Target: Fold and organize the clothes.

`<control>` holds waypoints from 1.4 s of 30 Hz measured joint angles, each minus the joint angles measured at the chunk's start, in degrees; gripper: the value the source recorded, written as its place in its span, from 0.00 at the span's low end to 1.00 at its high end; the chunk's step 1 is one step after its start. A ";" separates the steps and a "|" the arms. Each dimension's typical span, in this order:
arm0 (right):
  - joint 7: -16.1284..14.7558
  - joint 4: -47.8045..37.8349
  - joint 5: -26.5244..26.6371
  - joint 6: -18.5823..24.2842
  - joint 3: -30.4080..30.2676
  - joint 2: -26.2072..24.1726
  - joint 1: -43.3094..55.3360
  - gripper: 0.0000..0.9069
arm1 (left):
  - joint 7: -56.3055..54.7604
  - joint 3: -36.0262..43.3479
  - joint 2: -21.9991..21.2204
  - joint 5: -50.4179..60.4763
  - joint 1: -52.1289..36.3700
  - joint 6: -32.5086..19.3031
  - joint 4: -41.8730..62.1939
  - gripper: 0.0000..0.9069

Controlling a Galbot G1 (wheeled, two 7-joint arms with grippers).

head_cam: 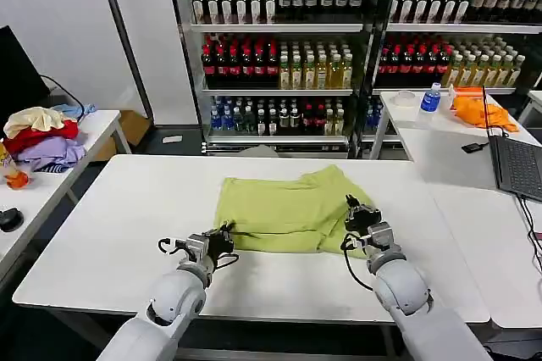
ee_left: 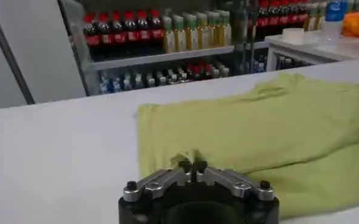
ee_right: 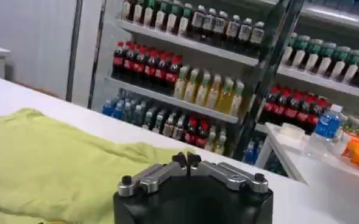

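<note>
The T-shirt (head_cam: 290,211) lies flat at the middle of the white table (head_cam: 110,234), already doubled over, its long axis running across the robot's front. No printed graphic shows on the upper side.

Left gripper (head_cam: 225,235): at the T-shirt's near-left corner, just at the near edge. In the left wrist view its fingertips (ee_left: 192,165) are together, with the hem of the T-shirt (ee_left: 258,140) directly beyond them; whether cloth is caught between them cannot be told.

Right gripper (head_cam: 356,206): raised over the T-shirt's right edge, beside the sleeve that points away from the robot. Its fingers (ee_right: 186,161) are together and nothing is seen held.

Judgement: each gripper is nearest its own end of the T-shirt, so the coming fold probably turns on the 2 short ends.

Writing: behind the T-shirt stands a cooler (head_cam: 279,47) of bottled drinks; no label or brand is legible.
</note>
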 measured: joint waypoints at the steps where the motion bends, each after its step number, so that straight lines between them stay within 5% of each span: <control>1: 0.01 0.17 -0.07 0.09 0.19 0.00 -0.25 1.00 | 0.02 -0.05 0.01 0.07 0.09 -0.02 0.00 1.00; 24: 0.79 6.08 1.17 -0.60 11.24 0.52 -14.14 1.00 | -0.99 -2.12 -0.24 -0.25 3.23 -0.44 -0.62 1.00; 26: 0.83 5.75 1.69 -1.08 11.78 0.64 -14.92 1.00 | -1.06 -2.12 -0.28 -0.33 3.22 -0.44 -0.36 0.82; 27: 0.98 5.50 2.15 -1.50 11.99 0.77 -15.34 1.00 | -1.13 -2.06 -0.33 -0.43 3.15 -0.45 -0.17 0.51; 29: 1.24 5.19 3.10 -2.32 12.24 1.02 -15.99 0.99 | -1.33 -1.98 -0.51 -0.69 2.90 -0.56 0.18 0.11; 30: 1.40 5.06 3.73 -2.76 12.35 1.17 -16.24 0.82 | -1.38 -1.96 -0.57 -0.78 2.78 -0.65 0.36 0.08; 31: 1.54 4.92 4.36 -3.17 12.43 1.29 -16.40 0.38 | -1.42 -1.92 -0.62 -0.81 2.66 -0.73 0.55 0.03; 33: 1.70 4.53 5.80 -3.82 12.58 1.53 -16.65 0.00 | -1.44 -1.80 -0.80 -0.84 2.54 -0.90 0.91 0.02; 42: 1.89 3.61 9.90 -4.96 12.42 1.97 -16.85 0.00 | -1.30 -1.62 -0.78 -0.81 2.64 -1.30 1.53 0.02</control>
